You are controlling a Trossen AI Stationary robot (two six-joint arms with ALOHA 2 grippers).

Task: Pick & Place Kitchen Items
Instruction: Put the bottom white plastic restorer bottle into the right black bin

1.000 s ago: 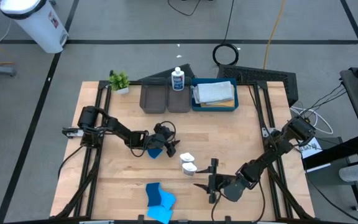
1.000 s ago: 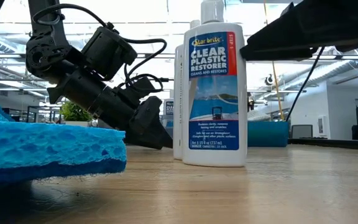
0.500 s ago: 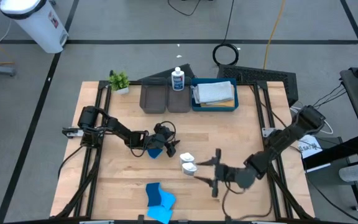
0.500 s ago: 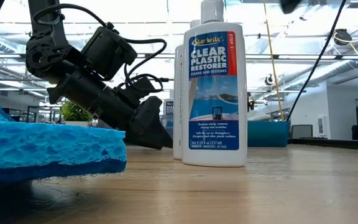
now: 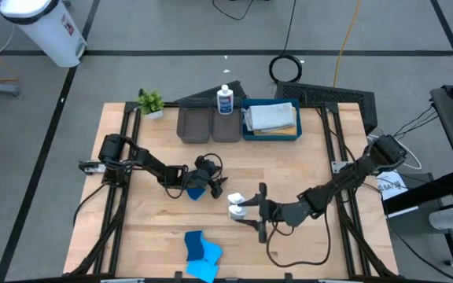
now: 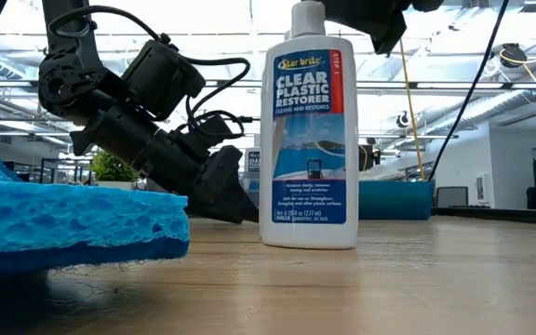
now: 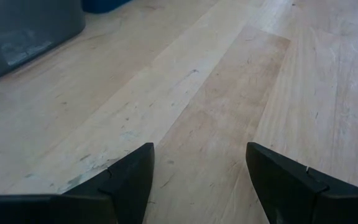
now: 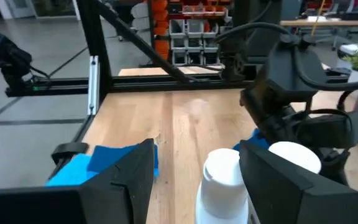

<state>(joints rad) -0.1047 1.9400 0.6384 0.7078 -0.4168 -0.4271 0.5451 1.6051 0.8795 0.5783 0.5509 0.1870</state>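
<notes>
High view: two white bottles [image 5: 237, 206] stand at the surface's centre; the right end effector [image 5: 255, 212] reaches in from three o'clock, fingers spread around the nearer one, not yet clamped. The left end effector [image 5: 213, 185] rests at eleven o'clock of them beside a blue sponge [image 5: 196, 191].

Low view: the bottle [image 6: 309, 130] stands upright.

Right wrist view: centre the cap [image 8: 222, 175] between the fingers; the second cap [image 8: 294, 157] crowds close.

Left wrist view: its fingers stand apart, empty.
</notes>
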